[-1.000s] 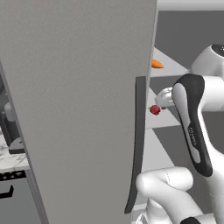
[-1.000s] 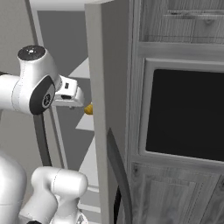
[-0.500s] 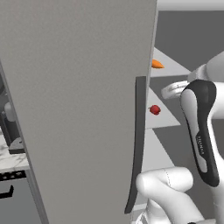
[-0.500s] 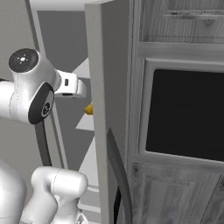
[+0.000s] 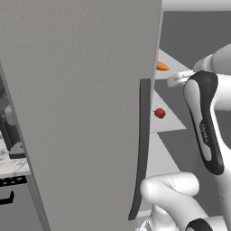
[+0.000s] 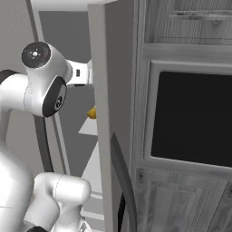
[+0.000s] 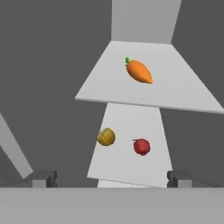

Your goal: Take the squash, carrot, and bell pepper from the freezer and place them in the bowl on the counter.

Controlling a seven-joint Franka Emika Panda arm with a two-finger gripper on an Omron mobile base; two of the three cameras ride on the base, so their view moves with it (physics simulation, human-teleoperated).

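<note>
While the freezer (image 5: 81, 113) stood with its big grey door swung open toward me, I had the arm reaching into the compartment, and my gripper (image 7: 109, 178) sat with its jaws spread wide, pinching nothing. Through the hand camera I saw both dark fingertips (image 7: 43, 178) low in the picture, well apart from each other and short of the shelves. On the upper white shelf (image 7: 183, 94) lay the carrot (image 7: 139, 71), orange with its green tip pointing to the far left. On the lower shelf (image 7: 127, 162) the squash (image 7: 106, 137) sat to the left and the bell pepper (image 7: 141, 146) just to its right, near each other but not touching. From the left base camera I made out the carrot (image 5: 162, 66) and the red pepper (image 5: 159, 113) past the door's edge, right of the long dark handle (image 5: 140, 144). From the right base camera a bit of the yellow squash (image 6: 92, 113) peeked out beside the door. Grey wood-grain cabinets (image 6: 181, 195) and a dark panel (image 6: 192, 120) stood to the right.
</note>
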